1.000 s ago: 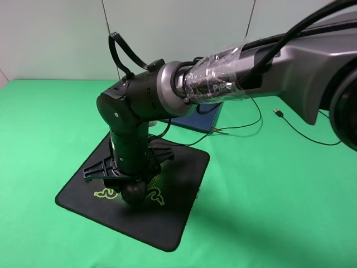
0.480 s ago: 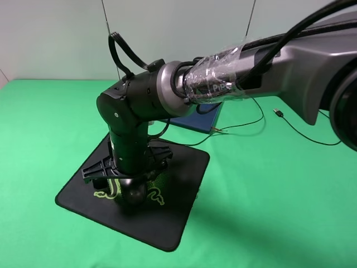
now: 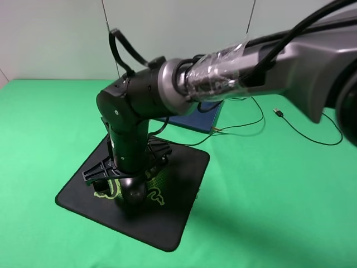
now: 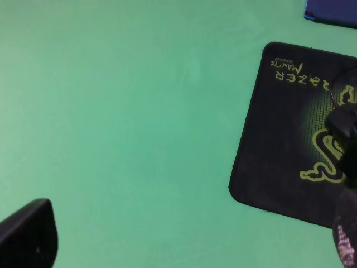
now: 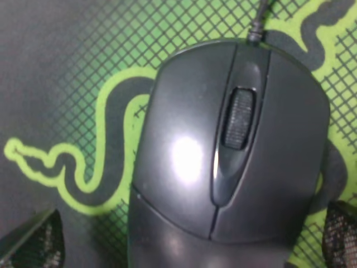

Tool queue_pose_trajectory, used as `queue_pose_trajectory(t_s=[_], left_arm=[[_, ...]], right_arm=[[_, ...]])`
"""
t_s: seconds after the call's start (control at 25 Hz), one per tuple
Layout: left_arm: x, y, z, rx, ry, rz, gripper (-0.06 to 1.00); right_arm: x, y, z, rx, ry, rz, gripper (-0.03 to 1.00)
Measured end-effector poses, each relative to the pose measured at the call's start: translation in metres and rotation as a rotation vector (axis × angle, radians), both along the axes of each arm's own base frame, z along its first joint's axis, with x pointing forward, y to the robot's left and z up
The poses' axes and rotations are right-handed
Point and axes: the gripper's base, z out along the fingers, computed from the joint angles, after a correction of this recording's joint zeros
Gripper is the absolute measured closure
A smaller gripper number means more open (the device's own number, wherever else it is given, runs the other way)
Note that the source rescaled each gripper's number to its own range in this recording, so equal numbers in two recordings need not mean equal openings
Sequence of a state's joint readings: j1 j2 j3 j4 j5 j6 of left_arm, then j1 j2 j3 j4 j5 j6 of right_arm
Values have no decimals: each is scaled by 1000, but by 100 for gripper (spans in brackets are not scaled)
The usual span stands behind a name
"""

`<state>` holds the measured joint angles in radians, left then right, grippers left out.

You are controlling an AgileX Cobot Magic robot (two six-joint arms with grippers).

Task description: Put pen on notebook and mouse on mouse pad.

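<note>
High view: right gripper (image 3: 124,177) straight above the mouse (image 3: 134,191), jaws spread, nothing held; mouse resting on the pad (image 3: 167,223), right on the green logo. Notebook (image 3: 192,118) just beyond the pad's far edge; pen hidden.

Left wrist: left gripper open and empty, well off the pad (image 4: 268,139) over bare green cloth.

Right wrist: mouse (image 5: 228,162) between parted fingertips (image 5: 33,243), cord end toward the pad's far edge. Lift-off looks clear.

Glossy black wired mouse (image 5: 223,167) sat flat on the black Razer mouse pad (image 3: 173,223), over its green snake logo, cable running off its front; pad lay flat on green cloth; dark blue notebook (image 3: 201,114) lay just beyond pad's far edge, mostly hidden; pen not visible.
</note>
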<state>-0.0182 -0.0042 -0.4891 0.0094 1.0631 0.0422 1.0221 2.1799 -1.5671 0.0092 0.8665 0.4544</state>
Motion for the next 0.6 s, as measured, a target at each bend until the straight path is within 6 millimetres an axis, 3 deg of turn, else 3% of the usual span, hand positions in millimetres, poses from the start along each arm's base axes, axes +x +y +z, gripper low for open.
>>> queue_pose_trajectory(t_s=[0.6], left_arm=[[0,0,0,0,0,0,-6]], right_arm=[[-21,-35,105,-8,-14,97,-3]])
